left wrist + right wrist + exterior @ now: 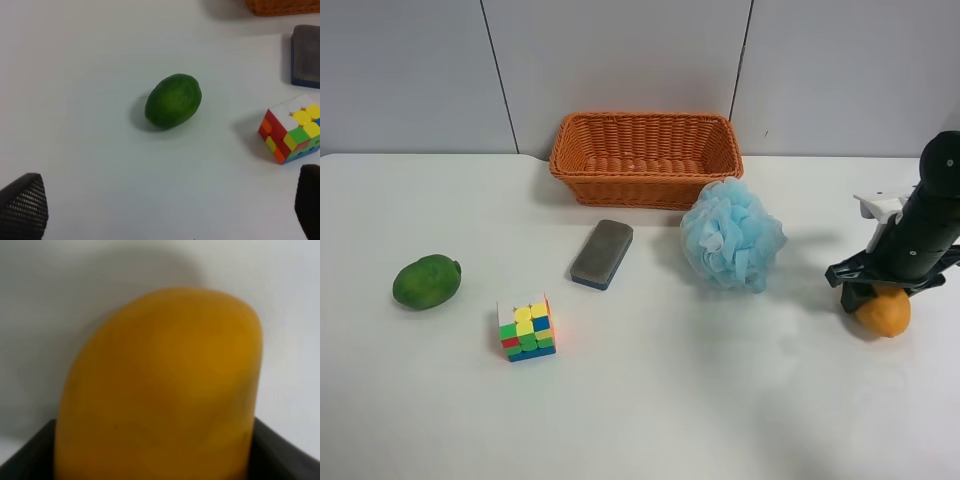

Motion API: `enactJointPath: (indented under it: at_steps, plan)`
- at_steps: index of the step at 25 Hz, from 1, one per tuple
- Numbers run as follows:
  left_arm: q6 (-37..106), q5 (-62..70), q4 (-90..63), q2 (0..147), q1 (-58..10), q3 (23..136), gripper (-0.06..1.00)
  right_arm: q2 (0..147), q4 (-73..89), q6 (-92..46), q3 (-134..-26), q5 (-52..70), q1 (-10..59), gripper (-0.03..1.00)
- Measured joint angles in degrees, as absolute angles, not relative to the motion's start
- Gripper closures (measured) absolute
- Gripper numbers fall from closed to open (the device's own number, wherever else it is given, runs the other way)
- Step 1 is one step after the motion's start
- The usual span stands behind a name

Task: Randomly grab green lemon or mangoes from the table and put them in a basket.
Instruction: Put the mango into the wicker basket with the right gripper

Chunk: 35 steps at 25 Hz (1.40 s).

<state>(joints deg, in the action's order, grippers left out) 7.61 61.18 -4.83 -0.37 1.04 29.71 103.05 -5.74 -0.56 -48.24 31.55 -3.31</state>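
Note:
The orange-yellow mango [886,313] lies on the white table [720,410] at the exterior high view's right. It fills the right wrist view [160,385], wedged between two black fingers [25,457] that touch its sides. My right gripper [870,292] is down over it and shut on it. The green lemon [426,281] lies at that view's left, alone. In the left wrist view the lemon [173,100] sits ahead of my open, empty left gripper [165,210]. The wicker basket [645,118] stands at the back, empty.
A multicoloured puzzle cube [527,327] sits near the lemon, also seen in the left wrist view [292,129]. A grey board eraser [602,254] lies in front of the basket. A blue bath pouf [732,235] stands between basket and mango.

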Motion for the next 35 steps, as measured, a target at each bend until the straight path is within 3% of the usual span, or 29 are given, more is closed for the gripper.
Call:
enactJointPath:
  at_steps: [6,17,25,35]
  plan:
    - [7.61,61.18,-4.83,-0.37,1.04,29.71,-0.05,96.45,-3.68,-0.56,-52.19,39.71,-3.31,0.35]
    - [7.61,61.18,-4.83,-0.37,1.04,29.71,-0.05,91.39,3.64,-0.56,-72.40,60.01,-2.82,0.35]
    - [7.61,61.18,-4.82,-0.37,1.04,29.71,-0.05,93.30,3.64,-0.51,-87.24,62.74,5.08,0.35]
    - [7.61,61.18,-4.82,-0.37,1.04,29.71,-0.05,109.68,3.64,-0.51,-107.05,62.20,14.20,0.35]
